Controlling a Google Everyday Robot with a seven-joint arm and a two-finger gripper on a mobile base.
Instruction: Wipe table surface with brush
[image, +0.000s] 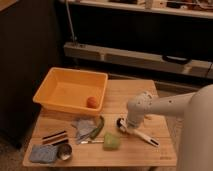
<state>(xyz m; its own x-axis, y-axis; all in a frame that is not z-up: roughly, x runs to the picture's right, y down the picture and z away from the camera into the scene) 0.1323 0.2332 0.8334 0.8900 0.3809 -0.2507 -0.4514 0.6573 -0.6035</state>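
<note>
Pickup seems in hand: the gripper (128, 125) sits over the brush (147, 137), at four o'clock on the counter (131, 91); whether it grips cannot be told. Next needs a firm hold, then sweeping.

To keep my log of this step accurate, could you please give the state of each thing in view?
brush: lying on the table surface, handle toward the near right.
gripper: down at the brush's bristle end.
orange tub: upright, holding one round orange item.
cloth: crumpled.
metal cup: upright.
</note>
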